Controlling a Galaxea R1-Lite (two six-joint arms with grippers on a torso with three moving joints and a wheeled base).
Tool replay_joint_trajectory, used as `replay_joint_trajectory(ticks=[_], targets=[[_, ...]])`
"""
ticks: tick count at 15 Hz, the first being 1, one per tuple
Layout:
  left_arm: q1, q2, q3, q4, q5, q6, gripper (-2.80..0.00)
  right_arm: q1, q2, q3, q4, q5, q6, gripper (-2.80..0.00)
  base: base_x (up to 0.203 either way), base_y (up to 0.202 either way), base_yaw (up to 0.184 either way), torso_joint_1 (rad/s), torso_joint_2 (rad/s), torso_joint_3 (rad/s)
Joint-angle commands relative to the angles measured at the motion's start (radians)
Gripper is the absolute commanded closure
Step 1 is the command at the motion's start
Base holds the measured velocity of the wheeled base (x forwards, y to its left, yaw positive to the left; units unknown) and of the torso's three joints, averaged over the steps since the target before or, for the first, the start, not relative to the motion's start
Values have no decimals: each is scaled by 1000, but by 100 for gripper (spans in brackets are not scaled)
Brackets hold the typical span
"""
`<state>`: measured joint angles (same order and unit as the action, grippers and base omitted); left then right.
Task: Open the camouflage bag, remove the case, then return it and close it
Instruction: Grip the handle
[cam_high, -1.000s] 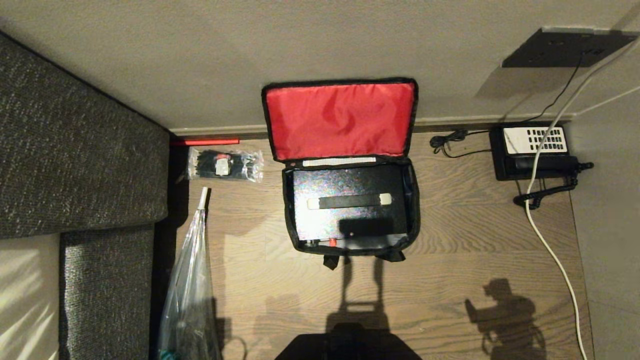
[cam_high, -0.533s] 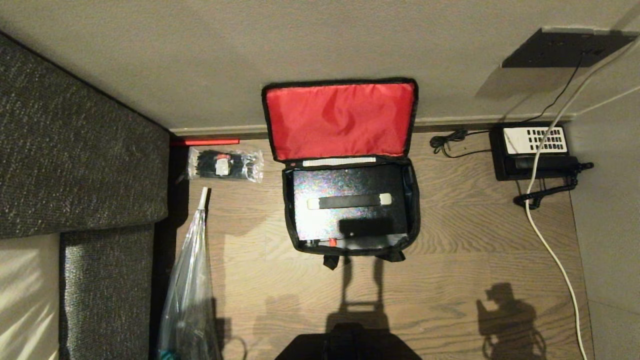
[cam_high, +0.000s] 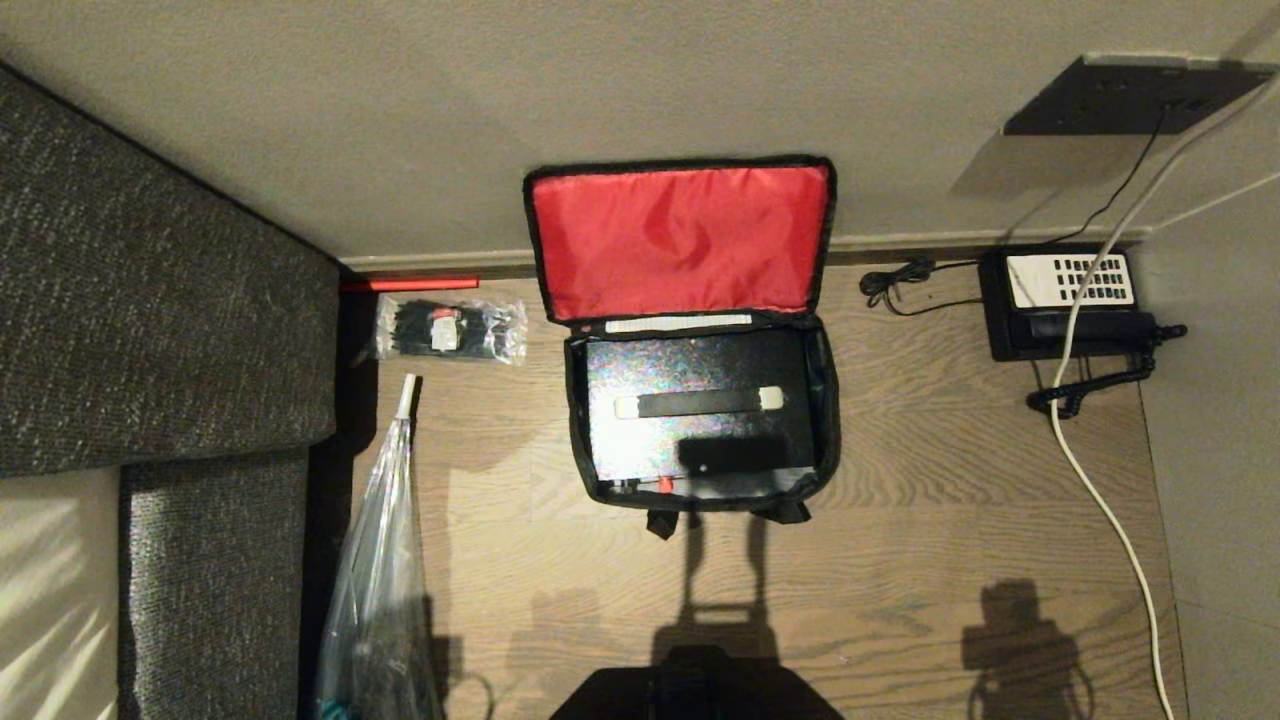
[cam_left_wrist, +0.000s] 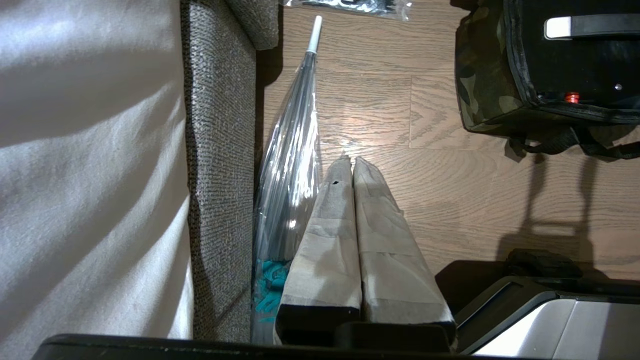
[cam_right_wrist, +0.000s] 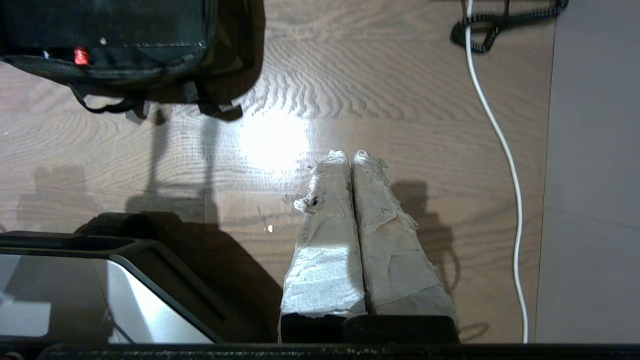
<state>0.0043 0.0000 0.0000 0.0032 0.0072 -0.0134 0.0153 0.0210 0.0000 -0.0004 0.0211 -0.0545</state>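
Taped left gripper and right gripper hang over bare wood floor, fingers pressed together, holding nothing. Beyond them camouflage bag sits with red-lined lid open against the wall, black case inside. Desk telephone farther right.

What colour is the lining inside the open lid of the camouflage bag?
Bright red lining, clearest in the head view.
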Motion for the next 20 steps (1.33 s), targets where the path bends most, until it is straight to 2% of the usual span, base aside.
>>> replay_joint_trajectory(ticks=[1,5,20], targets=[[0,0,3,0,0,0,0,0,-23,0,2,-2,8,0,0,0,0,0,0,0],[0,0,3,0,0,-2,0,0,-23,0,-1,-16,35,0,0,0,0,0,0,0],[0,0,3,0,2,-5,0,0,-23,0,-1,-16,36,0,0,0,0,0,0,24]])
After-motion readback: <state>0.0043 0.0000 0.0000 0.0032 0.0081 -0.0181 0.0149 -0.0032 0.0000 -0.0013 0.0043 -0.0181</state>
